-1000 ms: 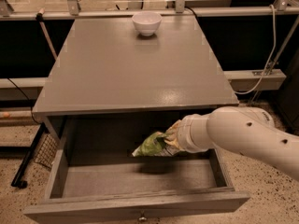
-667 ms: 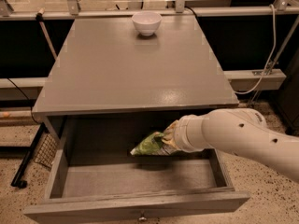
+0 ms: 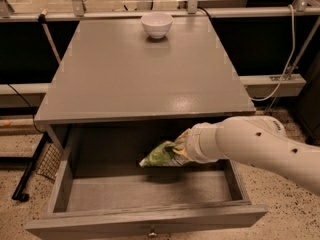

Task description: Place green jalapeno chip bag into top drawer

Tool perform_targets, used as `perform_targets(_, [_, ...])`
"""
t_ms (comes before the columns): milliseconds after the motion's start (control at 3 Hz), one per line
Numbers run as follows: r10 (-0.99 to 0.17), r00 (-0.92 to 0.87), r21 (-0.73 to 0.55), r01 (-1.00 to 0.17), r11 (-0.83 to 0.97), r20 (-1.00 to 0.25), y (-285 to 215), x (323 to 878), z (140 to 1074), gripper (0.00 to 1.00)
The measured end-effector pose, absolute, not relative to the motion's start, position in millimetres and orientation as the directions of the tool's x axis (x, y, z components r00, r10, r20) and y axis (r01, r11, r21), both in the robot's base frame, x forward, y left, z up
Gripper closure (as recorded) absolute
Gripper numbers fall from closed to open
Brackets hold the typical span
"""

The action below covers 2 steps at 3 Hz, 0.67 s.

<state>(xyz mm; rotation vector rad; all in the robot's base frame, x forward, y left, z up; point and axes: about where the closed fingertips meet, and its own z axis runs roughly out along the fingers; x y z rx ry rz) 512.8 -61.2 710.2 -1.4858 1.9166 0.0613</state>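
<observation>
The top drawer (image 3: 150,219) is pulled open at the front of the grey cabinet, with a small metal knob (image 3: 151,232) on its front panel. The green jalapeno chip bag (image 3: 161,155) hangs tilted over the drawer's inside, above its floor, with its left tip lowest. My gripper (image 3: 181,151) reaches in from the right on a white arm (image 3: 255,146) and is opening to let go of the bag's right end. Most of the gripper is hidden behind the bag and the wrist.
A white bowl (image 3: 156,24) stands at the back of the cabinet top (image 3: 140,74). A black metal stand (image 3: 30,174) leans at the cabinet's left. Cables and a rail run behind and to the right. The floor is speckled.
The arm and the bag have shifted slightly left inside the open drawer. The gripper is letting go of the bag.
</observation>
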Motion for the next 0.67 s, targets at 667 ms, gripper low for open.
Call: perform_targets(667, [-0.834, -0.089, -0.372, -0.866, 0.335, -0.544, -61.1, 511.4, 714.0, 0.0])
